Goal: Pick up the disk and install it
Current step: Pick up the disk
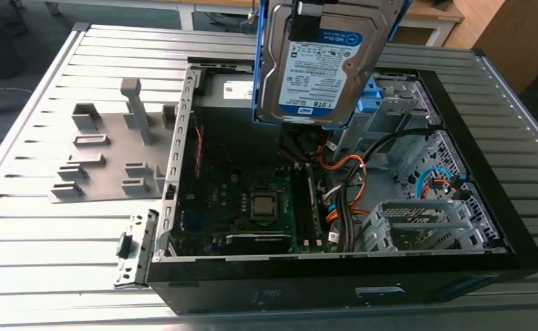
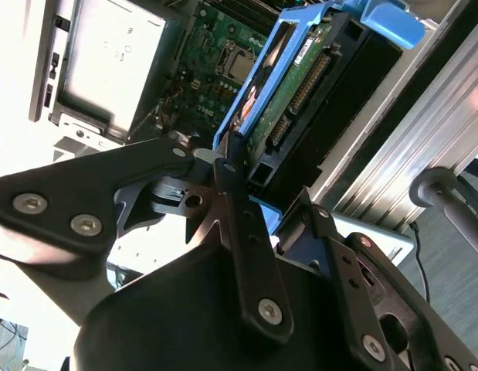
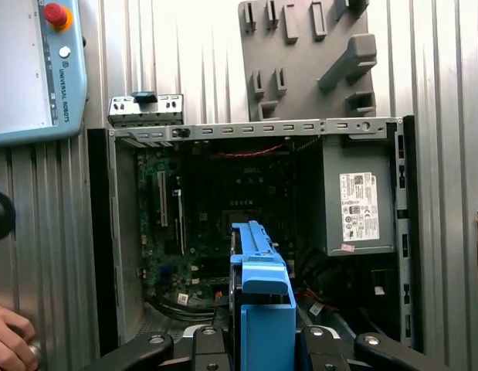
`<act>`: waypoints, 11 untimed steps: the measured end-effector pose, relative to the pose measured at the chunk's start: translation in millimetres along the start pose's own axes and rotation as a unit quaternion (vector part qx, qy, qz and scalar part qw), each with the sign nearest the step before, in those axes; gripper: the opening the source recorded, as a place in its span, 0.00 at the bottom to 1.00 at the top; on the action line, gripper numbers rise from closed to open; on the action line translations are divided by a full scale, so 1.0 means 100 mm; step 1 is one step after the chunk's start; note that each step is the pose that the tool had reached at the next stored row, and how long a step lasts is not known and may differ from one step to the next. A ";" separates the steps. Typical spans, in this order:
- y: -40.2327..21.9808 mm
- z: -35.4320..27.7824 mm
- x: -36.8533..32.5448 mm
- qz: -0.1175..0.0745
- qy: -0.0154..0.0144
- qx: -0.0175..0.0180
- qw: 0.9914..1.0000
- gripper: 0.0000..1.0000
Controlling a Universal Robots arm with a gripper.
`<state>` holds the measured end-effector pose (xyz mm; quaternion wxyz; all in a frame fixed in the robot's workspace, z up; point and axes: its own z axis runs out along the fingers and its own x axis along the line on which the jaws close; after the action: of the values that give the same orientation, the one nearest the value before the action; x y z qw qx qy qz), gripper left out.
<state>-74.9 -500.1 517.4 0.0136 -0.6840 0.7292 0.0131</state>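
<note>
The disk (image 1: 320, 62) hangs upright above the open computer case (image 1: 343, 279), its white and blue label facing the exterior view. A blue carrier frame (image 3: 262, 305) edges it. In the second wrist view the disk (image 2: 293, 93) shows its green circuit-board side, held over the motherboard. My gripper (image 2: 223, 166) is shut on the disk, its black fingers (image 2: 150, 174) clamped against the carrier's blue sides. In the first wrist view the gripper (image 3: 262, 340) sits right behind the carrier, above the middle of the case (image 3: 254, 127).
A grey power supply (image 3: 358, 205) fills one corner of the case. Orange and black cables (image 1: 347, 186) and a metal drive cage (image 1: 416, 227) lie inside. A grey fixture plate (image 1: 112, 152) with pegs lies beside the case. A pendant (image 3: 34, 69) and a person's hand (image 3: 11, 344) are nearby.
</note>
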 end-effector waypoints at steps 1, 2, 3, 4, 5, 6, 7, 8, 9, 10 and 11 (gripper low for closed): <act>-0.001 0.001 0.007 0.000 0.000 0.000 1.000 0.36; -0.002 0.001 0.015 0.000 0.000 0.000 1.000 0.36; -0.003 0.001 0.023 0.000 0.000 0.000 1.000 0.36; -0.003 0.000 0.030 0.000 0.000 0.000 1.000 0.36; -0.004 0.000 0.037 0.000 0.000 0.000 1.000 0.36; -0.005 0.000 0.045 0.000 0.000 0.000 1.000 0.36; -0.006 0.001 0.053 0.000 0.000 0.000 1.000 0.36; -0.007 0.001 0.060 0.000 0.000 0.000 1.000 0.36; -0.008 0.000 0.068 0.000 0.000 0.000 1.000 0.36; -0.009 0.000 0.075 0.000 0.000 0.000 1.000 0.36; -0.010 0.000 0.083 0.000 0.000 0.000 1.000 0.36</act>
<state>-74.4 -508.4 517.1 0.0136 -0.6840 0.7292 0.0130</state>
